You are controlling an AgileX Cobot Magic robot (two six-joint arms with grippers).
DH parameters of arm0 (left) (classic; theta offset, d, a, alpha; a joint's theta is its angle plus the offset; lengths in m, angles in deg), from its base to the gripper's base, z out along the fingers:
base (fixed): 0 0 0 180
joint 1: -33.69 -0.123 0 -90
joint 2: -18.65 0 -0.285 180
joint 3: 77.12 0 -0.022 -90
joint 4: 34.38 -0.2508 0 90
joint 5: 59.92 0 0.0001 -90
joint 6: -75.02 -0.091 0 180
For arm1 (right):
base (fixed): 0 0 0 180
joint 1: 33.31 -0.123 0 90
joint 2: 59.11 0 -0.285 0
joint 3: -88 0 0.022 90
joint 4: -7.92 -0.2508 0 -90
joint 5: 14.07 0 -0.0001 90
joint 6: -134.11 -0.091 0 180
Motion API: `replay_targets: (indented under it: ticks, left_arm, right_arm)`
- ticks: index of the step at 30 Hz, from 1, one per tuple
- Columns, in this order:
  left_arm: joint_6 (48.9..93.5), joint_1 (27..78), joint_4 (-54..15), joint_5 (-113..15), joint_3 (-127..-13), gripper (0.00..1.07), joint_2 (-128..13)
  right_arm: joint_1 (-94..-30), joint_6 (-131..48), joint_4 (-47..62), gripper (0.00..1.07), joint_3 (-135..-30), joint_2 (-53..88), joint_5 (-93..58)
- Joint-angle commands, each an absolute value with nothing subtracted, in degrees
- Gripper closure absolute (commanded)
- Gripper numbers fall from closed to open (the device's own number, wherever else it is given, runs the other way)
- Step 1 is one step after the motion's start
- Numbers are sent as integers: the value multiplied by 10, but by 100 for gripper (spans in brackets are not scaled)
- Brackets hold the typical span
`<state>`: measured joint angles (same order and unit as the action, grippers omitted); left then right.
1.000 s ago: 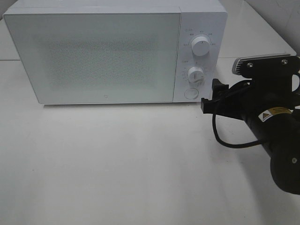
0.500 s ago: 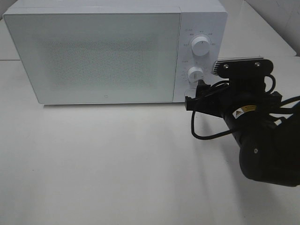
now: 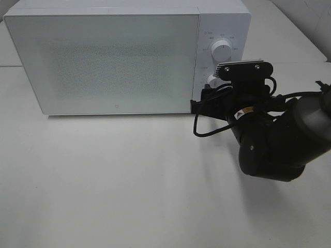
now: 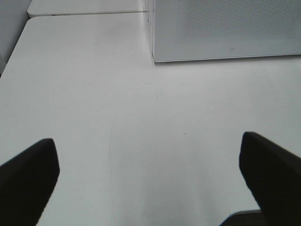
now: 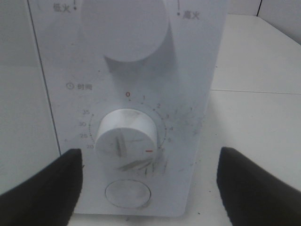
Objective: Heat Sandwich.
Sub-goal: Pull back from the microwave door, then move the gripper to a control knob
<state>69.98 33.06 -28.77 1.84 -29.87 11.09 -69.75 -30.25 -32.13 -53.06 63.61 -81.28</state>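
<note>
1. The sandwich isn't seen in any view. The microwave [image 3: 103, 57] door [image 3: 108, 64] is shut and frosted, so whether it's inside can't be told. If it isn't, nothing gets heated.
2. The right claw [image 5: 149, 181] is held right in front of the control panel with its jaws apart and nothing gripped. The timer dial [image 5: 127, 136] is framed between the fingers.
3. That dial is round and smooth. If it's pinched off-centre, a slip is likely, and the time ends up too short or too long. So a cold or scorched sandwich.
4. A round button [image 5: 128, 194] sits just below the dial and is probably the door release. If the claw is brought in low, the door could get popped open.
5. The upper knob [image 5: 124, 28] is close above. If it's bumped, the power setting could be changed.
6. If the panel is pushed too hard, the whole microwave could be shoved back along the bench [image 4: 117, 117].
7. A cable loop [image 3: 207, 132] hangs off the right arm near the microwave's front corner, so a snag is possible.
8. The left claw [image 4: 150, 174] is spread wide over bare bench, holding nothing. It's well back from the microwave, so no bracing is offered.
</note>
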Motion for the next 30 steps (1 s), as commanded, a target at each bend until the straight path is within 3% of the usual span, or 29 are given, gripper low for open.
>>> replay_targets:
  ticks: [1, 14, 30]
  left_arm:
    - [703, 329, -285, 13, -296, 6, 126]
    - [703, 329, -285, 13, -296, 6, 126]
    - [703, 329, -285, 13, -296, 6, 122]
  right_arm:
    - [-685, -309, -308, 31, -556, 649, -803]
    - [-666, -306, -281, 31, -605, 676, -786]
    - [-683, -305, -303, 31, -587, 675, -788]
